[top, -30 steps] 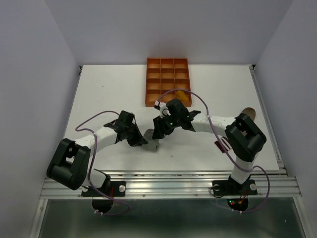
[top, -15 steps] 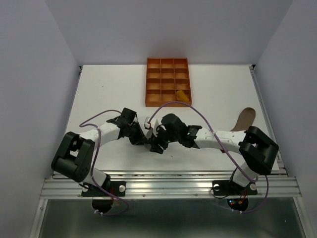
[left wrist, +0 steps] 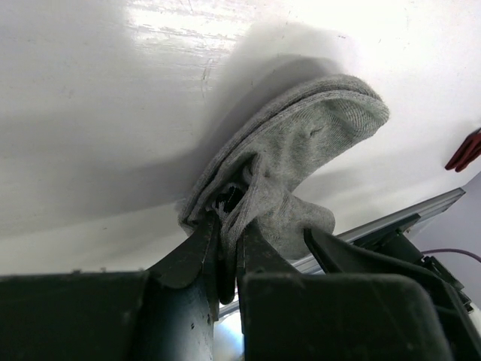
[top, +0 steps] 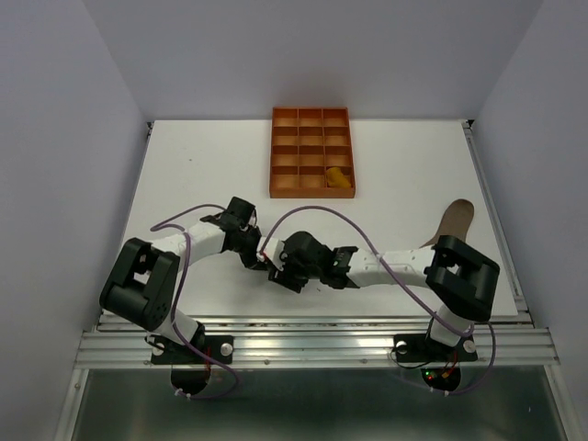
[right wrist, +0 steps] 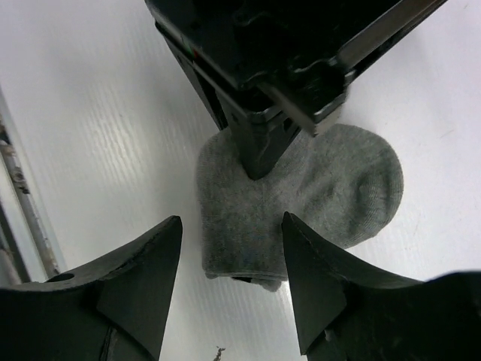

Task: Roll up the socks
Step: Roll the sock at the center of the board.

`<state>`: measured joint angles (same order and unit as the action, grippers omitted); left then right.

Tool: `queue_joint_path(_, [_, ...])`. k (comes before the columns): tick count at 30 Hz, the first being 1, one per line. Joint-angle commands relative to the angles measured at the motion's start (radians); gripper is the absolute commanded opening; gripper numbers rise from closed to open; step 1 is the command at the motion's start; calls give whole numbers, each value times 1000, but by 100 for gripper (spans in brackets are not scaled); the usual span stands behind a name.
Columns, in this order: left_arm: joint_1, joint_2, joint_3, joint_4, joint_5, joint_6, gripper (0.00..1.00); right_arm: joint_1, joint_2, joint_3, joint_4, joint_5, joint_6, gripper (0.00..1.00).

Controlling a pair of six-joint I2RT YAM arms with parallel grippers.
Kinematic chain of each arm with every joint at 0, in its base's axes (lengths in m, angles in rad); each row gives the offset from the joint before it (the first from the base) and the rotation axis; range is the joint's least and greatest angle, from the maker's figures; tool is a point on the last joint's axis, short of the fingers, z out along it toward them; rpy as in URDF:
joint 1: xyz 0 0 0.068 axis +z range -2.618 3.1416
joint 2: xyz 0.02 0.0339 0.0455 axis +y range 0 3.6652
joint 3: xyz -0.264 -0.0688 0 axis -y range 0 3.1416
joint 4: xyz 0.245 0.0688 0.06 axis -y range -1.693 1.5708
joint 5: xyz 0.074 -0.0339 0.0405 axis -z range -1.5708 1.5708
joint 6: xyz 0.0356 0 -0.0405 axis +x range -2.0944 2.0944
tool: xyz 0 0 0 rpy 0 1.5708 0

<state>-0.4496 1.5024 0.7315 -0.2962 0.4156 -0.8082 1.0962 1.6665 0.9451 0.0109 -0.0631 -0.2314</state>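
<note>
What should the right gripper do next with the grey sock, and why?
Probably lower the right gripper and close on the grey sock. Its jaws stand open over it, while the left gripper pinches the fabric, so a second grip could start the roll.

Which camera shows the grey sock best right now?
Right wrist: nearly the whole grey sock is in view from above, with only the left hand pinching it in front. Left wrist shows it close up, foreshortened and bunched; the top view hardly shows it.
</note>
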Motion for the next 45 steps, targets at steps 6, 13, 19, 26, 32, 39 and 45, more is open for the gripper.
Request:
queue_joint_path(6, [20, 41, -4, -181, -51, 50, 0, 80, 81, 35, -8, 167, -51, 58])
queue_joint_path(13, [43, 33, -11, -178, -6, 57, 0, 90, 134, 43, -49, 247, -55, 43])
queue_joint_path(19, [52, 13, -6, -159, 19, 61, 11, 90, 159, 34, -65, 249, 9, 5])
queue_joint_path(26, [58, -94, 29, -152, -95, 50, 44, 42, 127, 37, -78, 44, 121, 1])
queue_joint_path(32, [60, -200, 62, -129, -225, 38, 45, -44, 102, 41, -106, -151, 208, 1])
queue_joint_path(39, [61, -324, 7, -124, -287, 29, 45, -160, 176, 89, -134, -323, 346, 1])
queue_joint_path(45, [58, -407, -95, 1, -153, 70, 47, -255, 262, 170, -207, -471, 418, 1])
